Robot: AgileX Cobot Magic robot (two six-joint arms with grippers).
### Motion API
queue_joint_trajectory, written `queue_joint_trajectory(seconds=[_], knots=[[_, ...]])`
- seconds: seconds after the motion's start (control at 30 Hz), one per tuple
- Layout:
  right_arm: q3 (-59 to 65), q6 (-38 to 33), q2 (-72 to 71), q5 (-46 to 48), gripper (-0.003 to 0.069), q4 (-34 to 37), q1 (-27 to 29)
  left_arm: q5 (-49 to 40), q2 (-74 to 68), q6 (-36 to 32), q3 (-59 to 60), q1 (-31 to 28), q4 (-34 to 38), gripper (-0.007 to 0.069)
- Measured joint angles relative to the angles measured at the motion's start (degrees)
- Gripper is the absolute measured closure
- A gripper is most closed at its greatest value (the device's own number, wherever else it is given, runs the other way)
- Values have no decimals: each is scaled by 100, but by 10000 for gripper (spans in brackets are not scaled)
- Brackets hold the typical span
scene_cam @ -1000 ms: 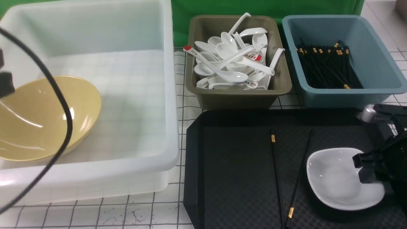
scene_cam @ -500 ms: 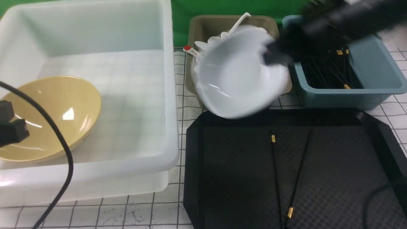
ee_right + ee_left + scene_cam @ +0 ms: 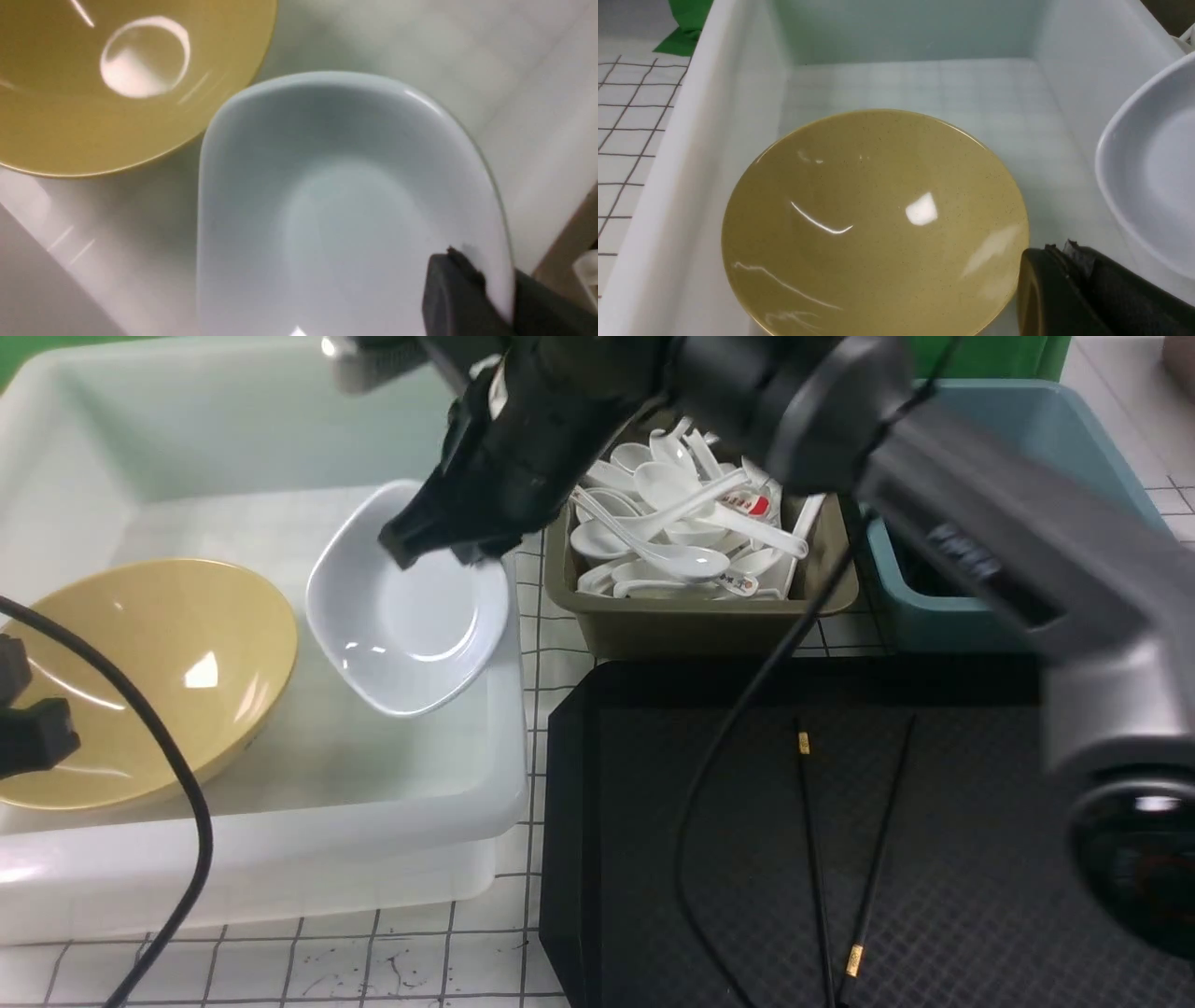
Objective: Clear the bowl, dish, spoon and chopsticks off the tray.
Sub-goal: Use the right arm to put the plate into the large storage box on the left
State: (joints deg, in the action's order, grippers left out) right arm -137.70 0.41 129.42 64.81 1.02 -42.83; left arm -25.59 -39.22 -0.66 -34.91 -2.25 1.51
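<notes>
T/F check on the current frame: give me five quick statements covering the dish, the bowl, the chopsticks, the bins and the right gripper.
1. The chopsticks lie on the tray. True.
2. The bowl sits on the tray. False: it is inside the white tub.
3. The right gripper grips the dish by its rim. True.
4. The dish is over the blue bin. False: it is at the white tub, beside the bowl.
5. The olive bin is empty. False: it holds a pile of white spoons.
</notes>
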Motion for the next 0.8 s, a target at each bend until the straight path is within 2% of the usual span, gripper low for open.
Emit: queue_joint_trajectory(seconds=[0.4, 0.53, 0.63, 0.8], knots=[[-348, 588, 777, -98, 592, -281, -277, 10, 0, 0, 76, 0, 31, 632], [-401, 995, 941, -298, 585, -368, -364, 15, 0, 0, 81, 0, 37, 632], [-422, 1245, 1039, -378, 561, -351, -408, 15, 0, 0, 93, 0, 37, 632], [-427, 1362, 1171, -381, 475, -389, -460, 26, 0, 0, 100, 0, 37, 632]])
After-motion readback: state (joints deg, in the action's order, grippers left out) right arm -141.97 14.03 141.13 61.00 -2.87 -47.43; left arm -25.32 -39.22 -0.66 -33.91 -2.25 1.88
